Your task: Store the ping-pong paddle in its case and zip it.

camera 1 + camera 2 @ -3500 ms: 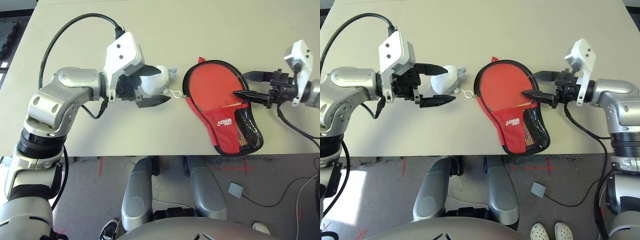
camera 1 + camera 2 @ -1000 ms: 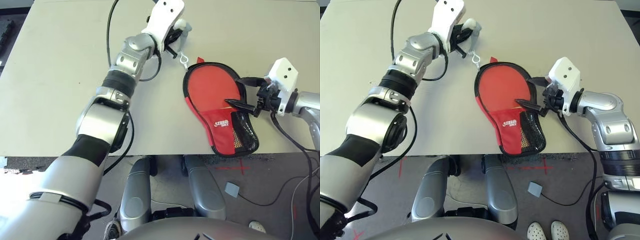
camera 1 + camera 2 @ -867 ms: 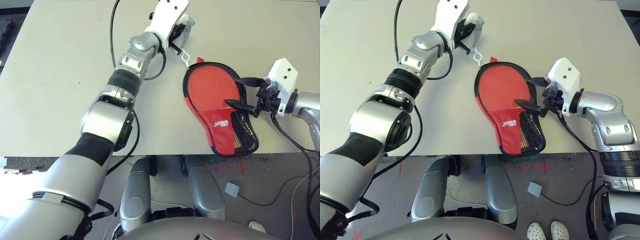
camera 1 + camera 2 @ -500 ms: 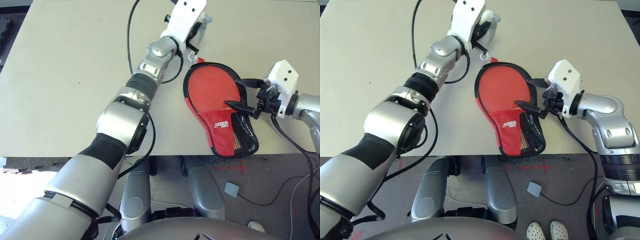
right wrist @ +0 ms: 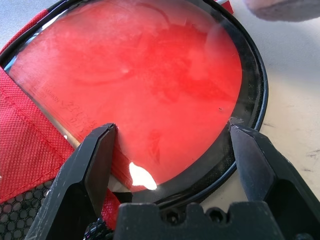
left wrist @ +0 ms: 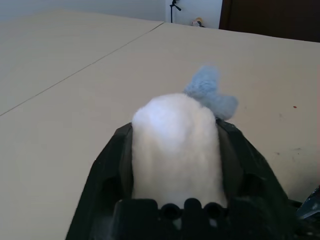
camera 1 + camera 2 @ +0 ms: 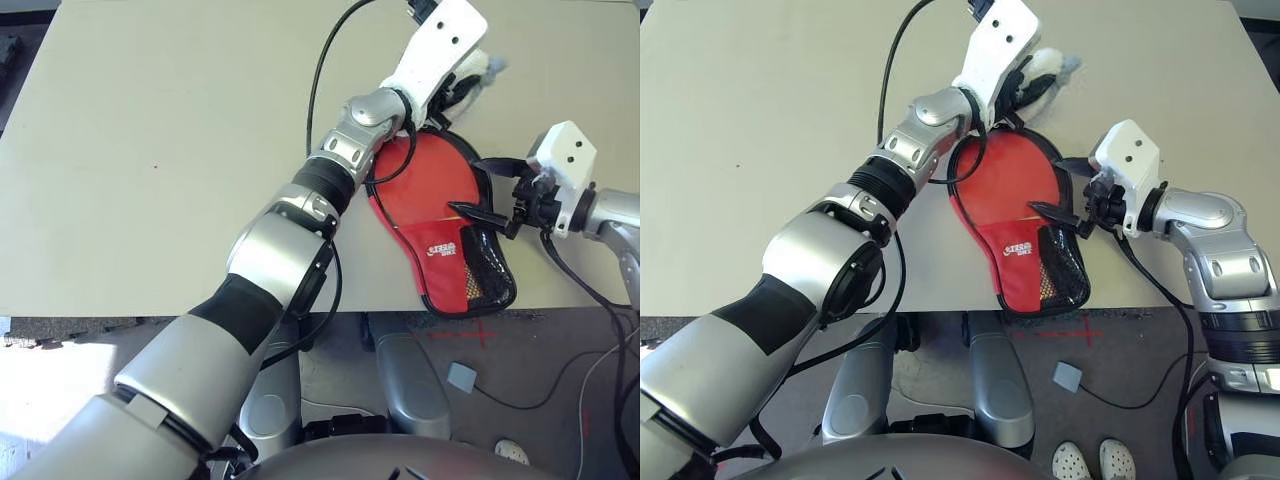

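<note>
Left pincer (image 7: pixel 1032 82) clamps the grey-white plush charm (image 6: pixel 176 145) off the far end of the red paddle-shaped fabric case (image 7: pixel 440 225) on the desk (image 7: pixel 150 150). Round red rubber-faced ping-pong paddle (image 5: pixel 140 85) sits inside, long axis toward the robot. Right pincer (image 7: pixel 482 188), spread wide and empty, straddles the case's right rim.

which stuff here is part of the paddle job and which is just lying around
Part of the job:
- paddle, lying in the open case
- case, red, on the table
- charm on the case's zip, gripped by the left tool
- right tool, open over the case's edge

Just lying about:
- small grey thing on the floor
- cables on the floor
</note>
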`<state>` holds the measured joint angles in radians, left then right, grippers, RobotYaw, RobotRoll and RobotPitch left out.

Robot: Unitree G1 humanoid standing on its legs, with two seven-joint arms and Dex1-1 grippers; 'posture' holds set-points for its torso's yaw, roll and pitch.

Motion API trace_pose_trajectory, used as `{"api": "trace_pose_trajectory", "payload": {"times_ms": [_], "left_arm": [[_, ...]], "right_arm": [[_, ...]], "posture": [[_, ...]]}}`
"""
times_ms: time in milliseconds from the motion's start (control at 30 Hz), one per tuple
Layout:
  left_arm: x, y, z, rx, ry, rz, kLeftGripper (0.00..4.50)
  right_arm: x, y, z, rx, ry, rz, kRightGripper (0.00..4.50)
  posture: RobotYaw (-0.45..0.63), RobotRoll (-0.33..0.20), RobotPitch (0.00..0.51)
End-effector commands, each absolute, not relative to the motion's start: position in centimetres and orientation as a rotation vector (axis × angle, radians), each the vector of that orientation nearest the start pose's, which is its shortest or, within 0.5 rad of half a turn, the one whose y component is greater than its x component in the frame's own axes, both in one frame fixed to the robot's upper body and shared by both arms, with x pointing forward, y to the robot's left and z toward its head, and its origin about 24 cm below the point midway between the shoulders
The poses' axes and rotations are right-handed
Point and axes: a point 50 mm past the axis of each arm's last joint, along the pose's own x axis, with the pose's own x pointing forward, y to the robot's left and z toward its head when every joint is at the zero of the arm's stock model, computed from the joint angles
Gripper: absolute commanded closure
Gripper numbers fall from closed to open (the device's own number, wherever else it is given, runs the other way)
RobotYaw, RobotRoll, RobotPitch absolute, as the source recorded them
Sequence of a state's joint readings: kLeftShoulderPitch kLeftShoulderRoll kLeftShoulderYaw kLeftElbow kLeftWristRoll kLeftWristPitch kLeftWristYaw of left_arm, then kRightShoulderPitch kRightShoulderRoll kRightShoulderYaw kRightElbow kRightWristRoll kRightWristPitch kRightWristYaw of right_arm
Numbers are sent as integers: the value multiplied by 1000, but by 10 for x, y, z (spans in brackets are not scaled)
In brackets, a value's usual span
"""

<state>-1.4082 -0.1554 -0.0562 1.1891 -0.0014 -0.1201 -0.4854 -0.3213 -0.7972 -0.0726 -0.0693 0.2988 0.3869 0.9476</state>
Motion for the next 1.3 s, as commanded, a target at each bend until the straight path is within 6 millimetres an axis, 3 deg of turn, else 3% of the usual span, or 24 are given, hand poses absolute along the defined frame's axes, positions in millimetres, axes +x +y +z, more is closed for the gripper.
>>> {"api": "trace_pose_trajectory", "payload": {"times_ms": [33, 67, 367, 567, 733, 900, 1067, 1300], "left_arm": [[369, -66, 239, 213, -248, -1025, 481], [370, -64, 241, 205, -250, -1028, 56], [378, -42, 261, 196, -285, -1028, 56], [380, 4, 260, 280, -223, -1095, 56], [358, 47, 251, 343, -134, -1169, 56], [323, 72, 232, 390, -26, -1252, 56], [303, 70, 216, 366, 31, -1272, 56], [304, 59, 185, 331, 90, -1223, 56]], "right_arm": [[270, -239, 109, -375, 417, 857, 0], [270, -238, 109, -374, 416, 857, 0], [274, -234, 107, -372, 411, 860, 0], [277, -233, 107, -370, 401, 856, 0], [278, -232, 106, -365, 398, 852, 0], [280, -231, 105, -359, 398, 850, 0], [284, -232, 106, -359, 398, 846, 0], [289, -233, 114, -332, 378, 827, 0]], "posture": [[-127, 0, 390], [-119, 0, 390], [-100, 0, 385], [-91, 0, 383], [-82, 0, 380], [-63, 0, 379], [-51, 0, 383], [-60, 0, 383]]}}
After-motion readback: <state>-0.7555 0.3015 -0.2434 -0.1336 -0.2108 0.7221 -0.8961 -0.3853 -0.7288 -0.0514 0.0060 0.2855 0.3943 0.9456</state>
